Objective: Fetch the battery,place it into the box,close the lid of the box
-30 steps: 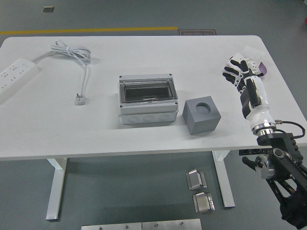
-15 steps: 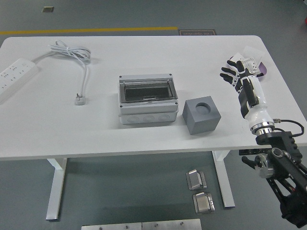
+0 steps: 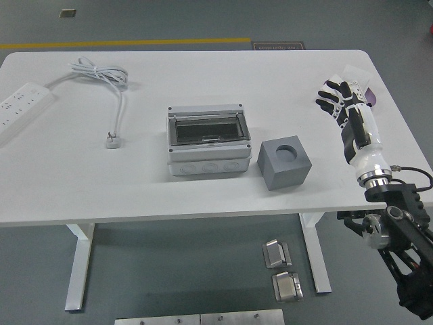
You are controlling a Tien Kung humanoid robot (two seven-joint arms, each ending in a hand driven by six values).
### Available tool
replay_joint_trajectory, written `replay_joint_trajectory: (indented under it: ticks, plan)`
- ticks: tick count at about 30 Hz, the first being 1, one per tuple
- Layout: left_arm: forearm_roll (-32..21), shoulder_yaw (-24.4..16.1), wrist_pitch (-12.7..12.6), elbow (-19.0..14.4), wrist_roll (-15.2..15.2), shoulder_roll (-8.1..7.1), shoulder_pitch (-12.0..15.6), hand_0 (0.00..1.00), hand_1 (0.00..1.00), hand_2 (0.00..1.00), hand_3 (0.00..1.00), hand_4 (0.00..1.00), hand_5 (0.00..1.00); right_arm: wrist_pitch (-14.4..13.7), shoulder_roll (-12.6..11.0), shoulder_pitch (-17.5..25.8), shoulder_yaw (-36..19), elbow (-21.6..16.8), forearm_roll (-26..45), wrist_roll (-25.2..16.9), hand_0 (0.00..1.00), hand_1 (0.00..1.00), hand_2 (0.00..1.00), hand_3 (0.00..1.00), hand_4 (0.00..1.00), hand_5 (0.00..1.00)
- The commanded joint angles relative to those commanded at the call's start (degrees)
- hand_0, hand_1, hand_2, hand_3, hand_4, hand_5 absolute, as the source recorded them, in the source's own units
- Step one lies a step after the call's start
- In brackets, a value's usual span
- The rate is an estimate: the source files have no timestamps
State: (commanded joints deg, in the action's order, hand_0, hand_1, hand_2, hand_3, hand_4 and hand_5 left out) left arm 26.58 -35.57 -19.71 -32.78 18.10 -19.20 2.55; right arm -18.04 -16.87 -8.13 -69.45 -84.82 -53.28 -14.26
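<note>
Nearest on the white tabletop [image 3: 81,189]: a grey cube [image 3: 283,163] with a round hole in its top, and just left of it the grey box [image 3: 208,139], its clear lid lying shut. Right robot hand [image 3: 340,101] reaches in at the right side, fingers spread and grasping nothing, fingertips over a small white packet with a purple patch [image 3: 362,91] near the far right edge, likely the battery, though too small to tell. Far left: a white power strip [image 3: 21,108], its coiled cable [image 3: 101,73] and plug [image 3: 111,139].
</note>
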Motion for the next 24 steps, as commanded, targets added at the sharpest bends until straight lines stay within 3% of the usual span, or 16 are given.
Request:
replay_joint_trajectory:
  ticks: [4,9,24]
  plan:
    - [-3.6,1.9,0.3,0.5,-2.7,0.03,-0.5,0.636,0.693,0.624,0.673,0.572,0.113,0.1,-0.2,-0.1,0.0,0.0,0.1,-0.1,0.832,0.687,0.698,0.759,0.998,0.892]
    - [-4.5,3.1,1.5,0.7,-4.3,0.12,-0.6,0.636,0.692,0.625,0.672,0.578,0.122,0.5,-0.4,-0.3,0.1,0.0,0.1,0.1,0.819,0.685,0.710,0.758,0.998,0.893]
    - [-2.0,1.7,2.0,0.5,-2.6,0.47,-0.3,0.635,0.691,0.627,0.668,0.578,0.118,0.9,0.0,-0.9,0.9,0.2,0.1,0.3,0.809,0.685,0.726,0.755,0.996,0.892]
